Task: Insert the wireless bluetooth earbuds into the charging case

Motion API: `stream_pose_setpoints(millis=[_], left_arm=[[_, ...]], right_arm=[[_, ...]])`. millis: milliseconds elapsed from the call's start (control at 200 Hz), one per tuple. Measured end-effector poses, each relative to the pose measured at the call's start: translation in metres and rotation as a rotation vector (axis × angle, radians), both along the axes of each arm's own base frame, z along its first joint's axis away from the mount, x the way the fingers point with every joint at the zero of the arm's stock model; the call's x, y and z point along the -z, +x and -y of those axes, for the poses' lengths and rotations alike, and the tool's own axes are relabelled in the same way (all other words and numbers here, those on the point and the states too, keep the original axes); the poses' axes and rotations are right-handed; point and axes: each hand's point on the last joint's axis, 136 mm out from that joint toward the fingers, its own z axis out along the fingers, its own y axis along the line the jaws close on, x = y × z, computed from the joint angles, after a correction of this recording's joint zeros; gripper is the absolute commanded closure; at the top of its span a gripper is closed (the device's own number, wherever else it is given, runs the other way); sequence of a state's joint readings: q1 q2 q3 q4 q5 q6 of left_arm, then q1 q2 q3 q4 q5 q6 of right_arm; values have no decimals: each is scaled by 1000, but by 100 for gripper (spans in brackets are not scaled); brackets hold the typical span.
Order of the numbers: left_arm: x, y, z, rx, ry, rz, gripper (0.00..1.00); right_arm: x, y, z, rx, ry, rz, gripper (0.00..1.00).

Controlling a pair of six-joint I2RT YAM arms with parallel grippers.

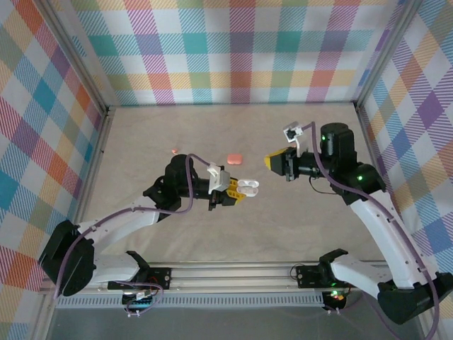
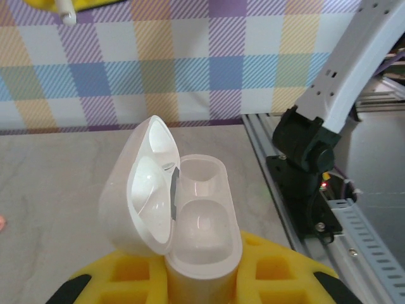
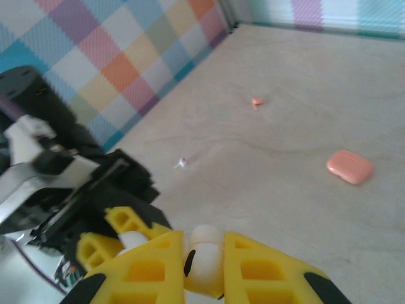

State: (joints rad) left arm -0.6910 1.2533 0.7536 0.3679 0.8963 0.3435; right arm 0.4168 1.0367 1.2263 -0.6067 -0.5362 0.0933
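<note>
– So how far along are you, roughly? Looks early to me.

– Yeah, early. Your left gripper [image 1: 232, 193] is clamped on the white charging case [image 2: 202, 215] and holds it up off the table [image 1: 297, 234] with the lid flipped open. Both wells [image 2: 201, 180] are bare, so nothing is seated yet.

– And the right side?

– Your right gripper [image 1: 277, 161] is pinched on a small white earbud [image 3: 205, 250]. It hangs near the open case, facing it, with a gap between them. So one bud is in hand and none are inserted. I'd guess lowering it into a well is your next bit, and that'll want careful lining up, since the well is barely bigger than the bud.

– Anything else lying around?

– A shut pink case [image 1: 233, 159] sits on the table just beyond the two grippers, and a tiny pink speck [image 1: 175, 150] lies farther left, well apart from everything. Nothing is touching either one. If that pink set is the one you're meant to fill, none of it has begun. Either way, both buds are left to go in.
</note>
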Motion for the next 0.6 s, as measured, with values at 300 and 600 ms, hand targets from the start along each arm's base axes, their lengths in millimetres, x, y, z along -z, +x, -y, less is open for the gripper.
stream_pose_setpoints(millis=[300,600], left_arm=[[-11,1,6,70,-7,-36,100],[-9,0,4,78,36,-50,100]], right_arm=[[-8,-26,-29,-200,-57,105,91],[-2,-47,-30,-341,-134,251,93]])
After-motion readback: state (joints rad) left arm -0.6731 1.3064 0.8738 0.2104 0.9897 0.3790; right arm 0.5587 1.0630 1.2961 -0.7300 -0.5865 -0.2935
